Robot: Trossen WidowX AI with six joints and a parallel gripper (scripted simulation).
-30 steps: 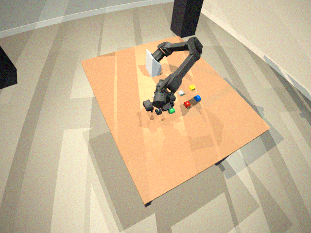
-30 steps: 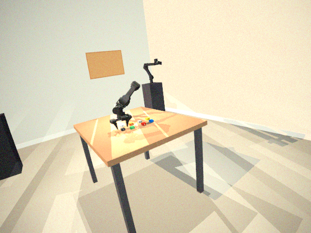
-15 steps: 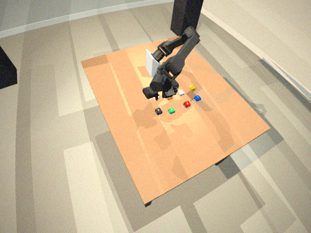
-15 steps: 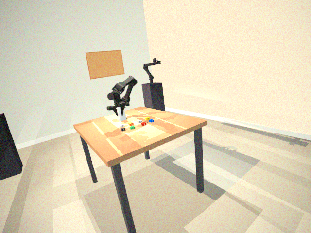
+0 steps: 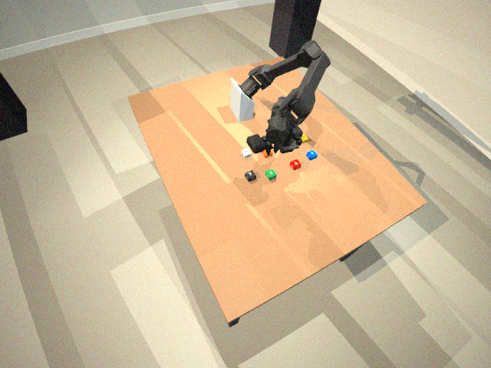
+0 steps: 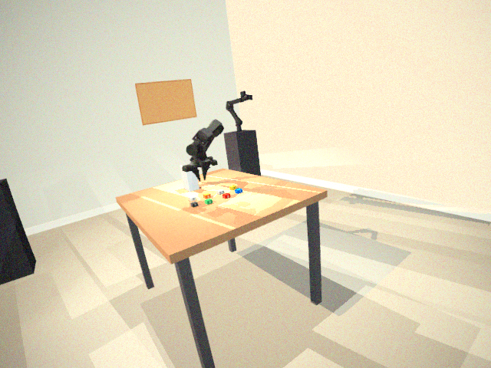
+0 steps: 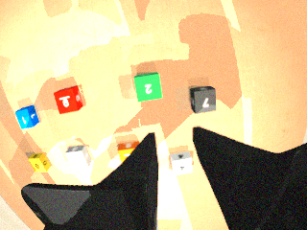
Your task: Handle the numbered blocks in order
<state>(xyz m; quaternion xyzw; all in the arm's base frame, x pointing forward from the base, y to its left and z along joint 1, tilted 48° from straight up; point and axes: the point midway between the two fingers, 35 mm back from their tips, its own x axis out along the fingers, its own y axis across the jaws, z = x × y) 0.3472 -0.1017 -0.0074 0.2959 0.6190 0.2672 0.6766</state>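
Hovering above the blocks' far row, the gripper point(image 5: 272, 152) point(image 6: 202, 180) point(image 7: 175, 136) holds nothing, its fingers parted fairly narrowly, probably to clear neighbours, while the green block point(image 5: 271, 174) point(image 6: 208, 201) point(image 7: 148, 87) rests near, right of the black block point(image 5: 250, 175) point(image 6: 193, 204) point(image 7: 202, 100), leaving finger room.

so the arm point(image 5: 313, 75) point(image 6: 205, 136) is sporting matte black all over, showing chunky angular segments, rounded joints and dark pointy fingers tbh
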